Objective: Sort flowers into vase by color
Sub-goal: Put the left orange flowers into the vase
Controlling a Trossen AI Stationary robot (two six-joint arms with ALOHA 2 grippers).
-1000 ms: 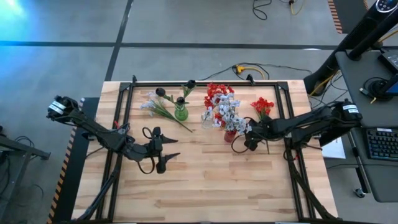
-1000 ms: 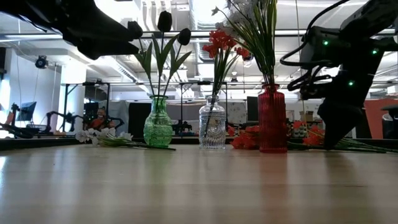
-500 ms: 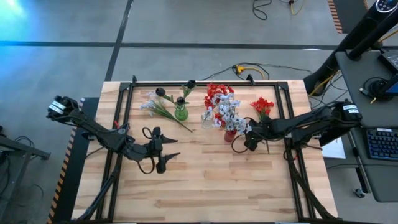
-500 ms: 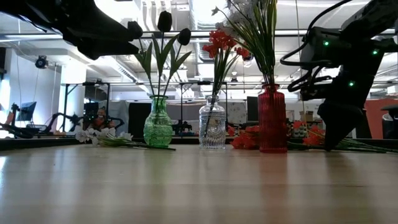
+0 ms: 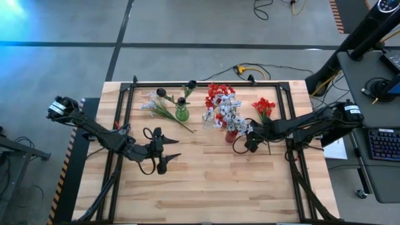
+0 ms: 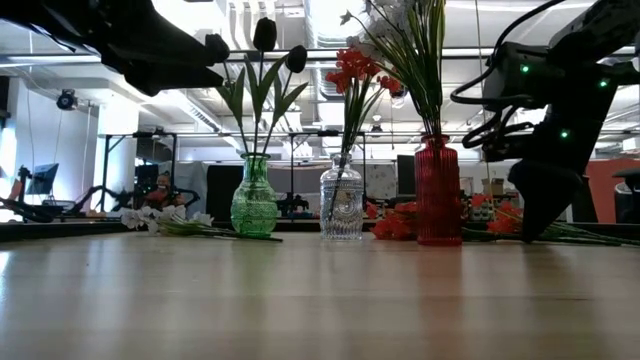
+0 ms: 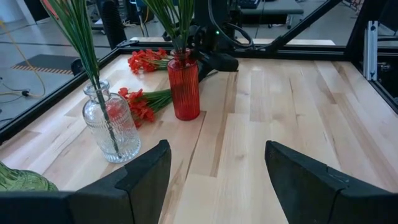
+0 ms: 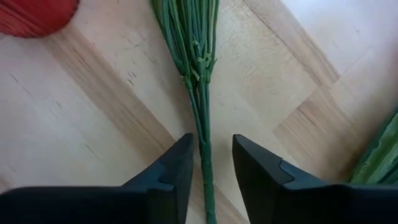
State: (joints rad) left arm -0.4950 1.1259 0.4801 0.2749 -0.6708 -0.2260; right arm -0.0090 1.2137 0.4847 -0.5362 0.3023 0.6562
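At the right side of the pale wooden slatted table (image 5: 206,181), just beside the ribbed red glass vase (image 7: 184,87), the right gripper (image 8: 210,163) is down at the tabletop with its two dark fingers (image 8: 171,168) straddling the thin green stem of a red-blossomed artificial spray (image 8: 198,74). The jaws stand narrow, a small gap on each side of the stem, so the spray lies loose on the wood, not yet gripped. The stem is slim and slightly off-centre between the pads; it could roll or slip sideways as they close, leaving an empty pinch. Fingertips this low may also scrape the table. A second green bundle (image 8: 378,149) lies near and could get snagged. The red vase, already crowded with pale blue-white blossoms (image 5: 232,114), stands close enough that a careless lift might knock it. The left gripper (image 7: 217,177) hangs wide and empty over the table's front left part, facing right across bare wood.
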